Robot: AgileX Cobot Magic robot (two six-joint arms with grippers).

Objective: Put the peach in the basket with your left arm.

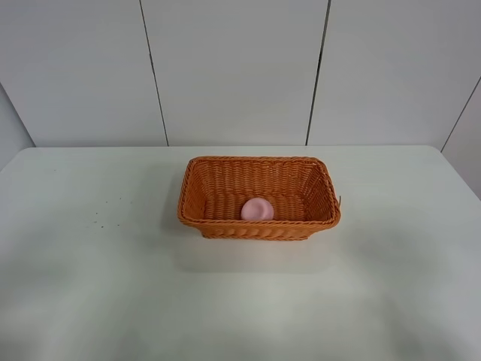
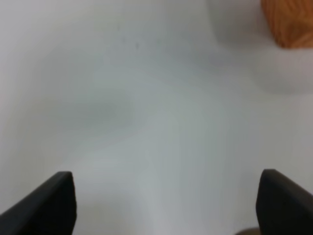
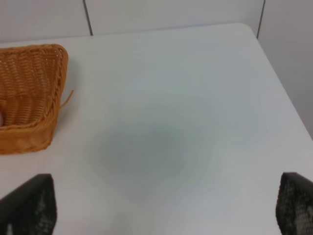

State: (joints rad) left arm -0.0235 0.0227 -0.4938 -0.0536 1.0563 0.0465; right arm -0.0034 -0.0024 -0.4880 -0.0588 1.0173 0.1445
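Already the small pale pink rounded peach [image 1: 257, 209] is seen lying inside the rectangular woven orange wicker basket [image 1: 197, 188], on its floor against the near wall, roughly midway along it. The basket stands on the white tabletop [image 1: 90, 256], and neither arm is seen in the high view. The left tool [image 2: 166, 203] is held wide open over bare tabletop, nothing between its black fingers [image 2: 49, 203], with a basket corner at the edge of its view. The right tool [image 3: 166, 210] is likewise spread wide and empty, beside the basket. The placing step is judged complete; little more than keeping the arms clear seems called for.
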